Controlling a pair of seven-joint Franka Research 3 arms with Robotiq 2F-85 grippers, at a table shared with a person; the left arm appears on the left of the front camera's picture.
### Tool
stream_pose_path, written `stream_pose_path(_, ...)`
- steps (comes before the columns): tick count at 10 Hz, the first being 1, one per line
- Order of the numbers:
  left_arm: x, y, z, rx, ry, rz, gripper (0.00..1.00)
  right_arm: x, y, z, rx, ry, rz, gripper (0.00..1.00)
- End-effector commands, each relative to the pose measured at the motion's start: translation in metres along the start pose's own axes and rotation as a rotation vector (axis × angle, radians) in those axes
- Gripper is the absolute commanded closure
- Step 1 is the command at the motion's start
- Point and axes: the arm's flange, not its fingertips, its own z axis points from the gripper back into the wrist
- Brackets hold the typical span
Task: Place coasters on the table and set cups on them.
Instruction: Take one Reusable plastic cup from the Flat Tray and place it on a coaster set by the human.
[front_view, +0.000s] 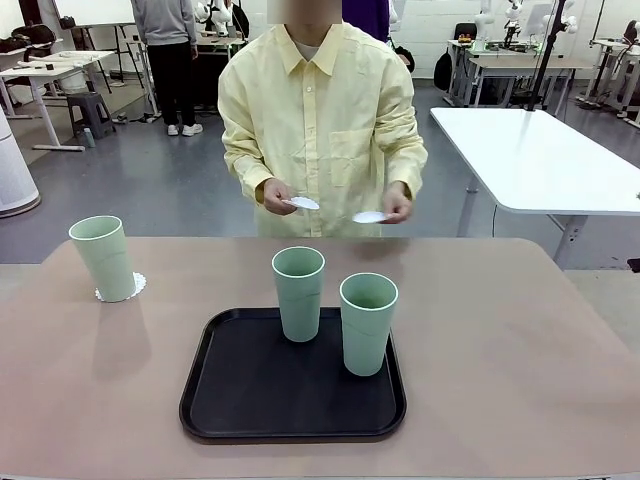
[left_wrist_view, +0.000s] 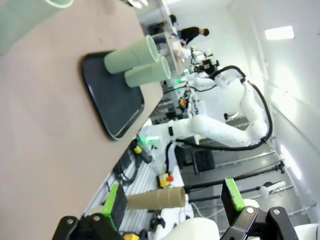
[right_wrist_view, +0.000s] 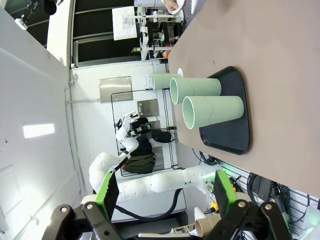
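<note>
One pale-green cup (front_view: 103, 257) stands on a white lacy coaster (front_view: 136, 286) at the far left of the tan-pink table (front_view: 500, 340). Two more cups (front_view: 299, 293) (front_view: 368, 322) stand upright on the black tray (front_view: 250, 400). At the far side, the person holds one coaster (front_view: 303, 203) in one hand and another coaster (front_view: 368, 216) in the other, above the table's edge. My left gripper (left_wrist_view: 172, 200) is open and empty, off the table's side, with the tray's cups (left_wrist_view: 132, 55) far ahead. My right gripper (right_wrist_view: 166, 192) is also open and empty, facing the cups (right_wrist_view: 212, 111) from the opposite side.
A white table (front_view: 530, 160) stands behind at the right. Bare tabletop lies to the right of the tray (right_wrist_view: 230, 135) and in front of the person. The other arm (left_wrist_view: 220, 132) shows beyond the table in the left wrist view.
</note>
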Motion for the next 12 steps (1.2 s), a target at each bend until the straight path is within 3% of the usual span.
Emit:
stream_pose_path(1,-0.0008,-0.0011,0.0015,-0.002,-0.005,0.003,0.0,-0.0003,0.0012,-0.0001,0.009,-0.001,0.005,0.0)
stream_pose_path(12,-0.0008,-0.0011,0.0015,-0.002,-0.005,0.003,0.0,-0.0003,0.0012,-0.0001,0.009,-0.001,0.005,0.0)
